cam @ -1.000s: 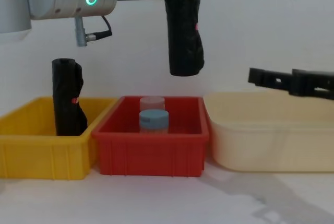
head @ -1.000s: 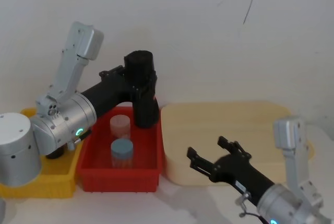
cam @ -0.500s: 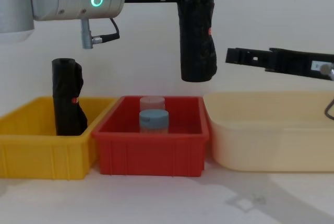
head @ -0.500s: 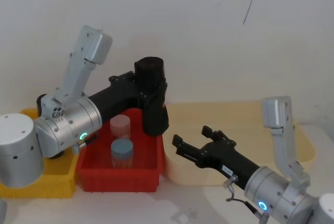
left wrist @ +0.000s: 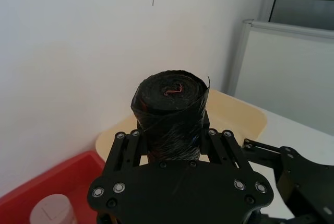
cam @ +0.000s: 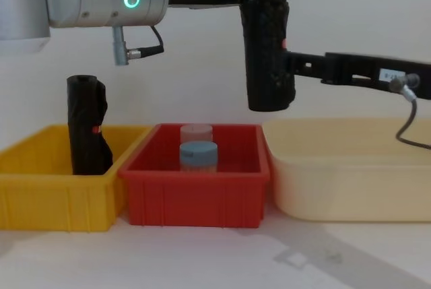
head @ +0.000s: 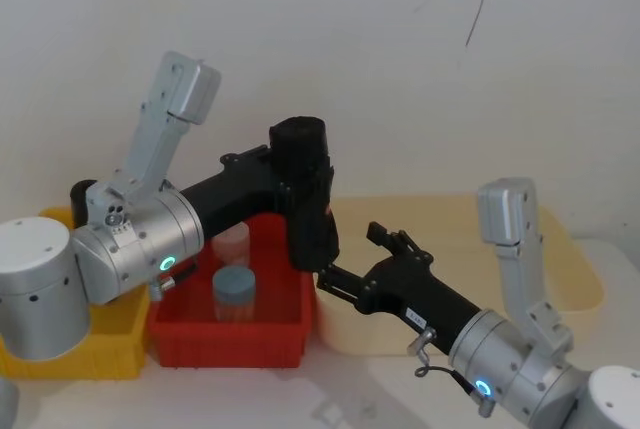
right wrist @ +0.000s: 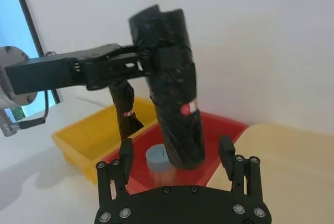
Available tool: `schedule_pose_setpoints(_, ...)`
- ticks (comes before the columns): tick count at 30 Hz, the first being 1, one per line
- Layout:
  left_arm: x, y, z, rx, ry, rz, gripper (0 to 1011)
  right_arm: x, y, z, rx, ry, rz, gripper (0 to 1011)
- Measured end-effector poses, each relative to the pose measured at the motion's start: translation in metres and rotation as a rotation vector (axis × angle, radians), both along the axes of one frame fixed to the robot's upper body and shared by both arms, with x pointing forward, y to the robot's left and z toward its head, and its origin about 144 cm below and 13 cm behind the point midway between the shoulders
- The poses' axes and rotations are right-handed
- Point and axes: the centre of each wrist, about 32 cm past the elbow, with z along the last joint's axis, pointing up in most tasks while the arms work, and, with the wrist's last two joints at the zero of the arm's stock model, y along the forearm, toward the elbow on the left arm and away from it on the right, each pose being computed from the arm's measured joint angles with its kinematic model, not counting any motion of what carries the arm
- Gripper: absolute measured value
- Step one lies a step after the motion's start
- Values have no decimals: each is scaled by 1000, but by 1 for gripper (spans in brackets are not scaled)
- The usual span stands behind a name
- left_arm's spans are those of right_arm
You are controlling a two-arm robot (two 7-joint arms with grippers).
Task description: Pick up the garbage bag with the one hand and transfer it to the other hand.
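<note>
Below garbage bag [cam: 268, 46]: red bin [cam: 195, 191] w/ jars [cam: 198, 156]

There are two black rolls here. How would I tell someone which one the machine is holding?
Find the red bin in the middle of the three. Above its right end a black roll hangs upright in the air, clamped near its top by the left pincer. The other roll stands kinked in the yellow bin; this one is straight and airborne.
</note>
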Motion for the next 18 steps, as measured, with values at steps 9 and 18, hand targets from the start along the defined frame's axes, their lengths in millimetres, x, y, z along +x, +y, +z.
schedule_pose_setpoints(9,1,-3,0,-13,33,-24,496,3,6,-7,-28,-92,13,1000)
schedule_pose_setpoints(18,2,-5,1,-16,46,-42,496,5,13,-14,-52,-115,26,1001)
